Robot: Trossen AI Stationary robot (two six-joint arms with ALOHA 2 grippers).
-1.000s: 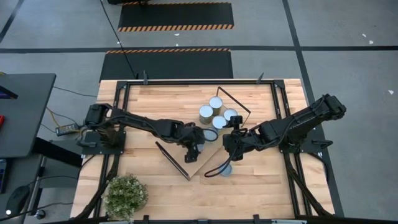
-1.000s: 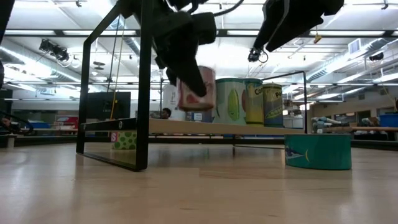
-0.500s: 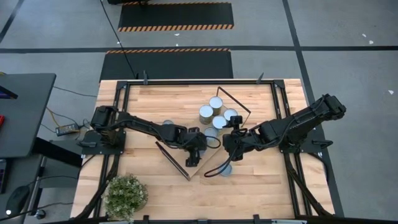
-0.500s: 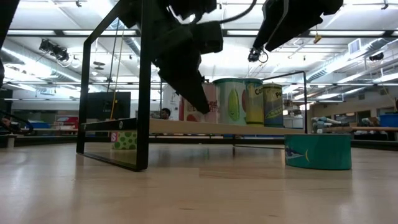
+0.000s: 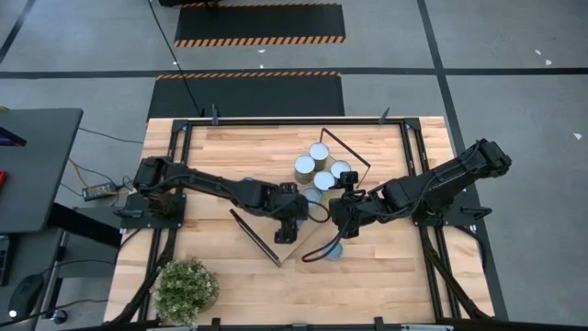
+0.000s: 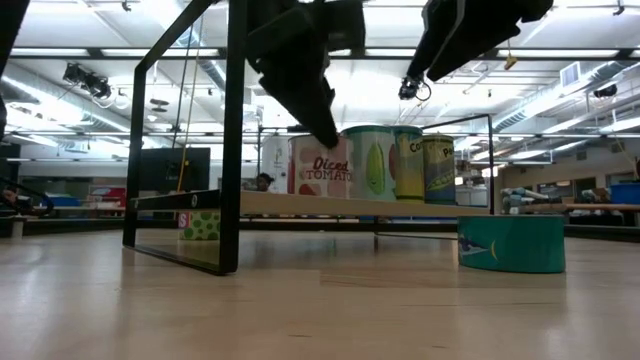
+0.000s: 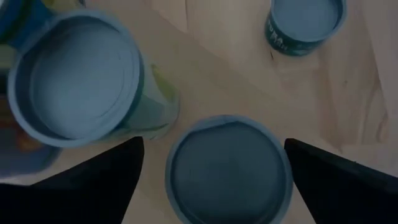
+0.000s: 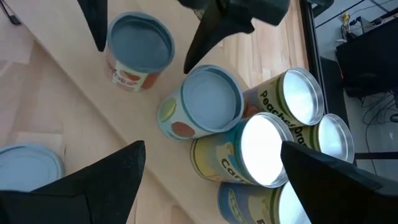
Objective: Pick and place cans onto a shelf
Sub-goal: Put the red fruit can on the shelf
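Eight cans (image 5: 323, 176) are what I can count: six bunched on the shelf (image 5: 303, 214), one on the desk beyond it and one short teal tin (image 6: 511, 243) standing on the bare desk (image 5: 230, 152) just off the shelf's near edge. From above only four lids on the shelf show cleanly; the arms cover the rest, and the teal tin is half hidden under the right arm.

Pale wood planks make up the desk, with black rails along both sides. A small potted plant (image 5: 186, 287) sits at its near left corner. Grey floor with hazard-striped mats lies beyond the far edge, and from desk height the room behind shows ceiling strip lights and cluttered benches.

One light board with black wire frames at its ends, the shelf lies skewed across the middle of the desk.

Above the tomato can (image 6: 320, 167) at the shelf's left end of the group hangs the left end effector (image 7: 214, 171), fingers spread wide on either side of that lid and clear of it. Over the shelf's near-right part hangs the right end effector (image 8: 211, 177), fingers also wide apart, holding nothing.
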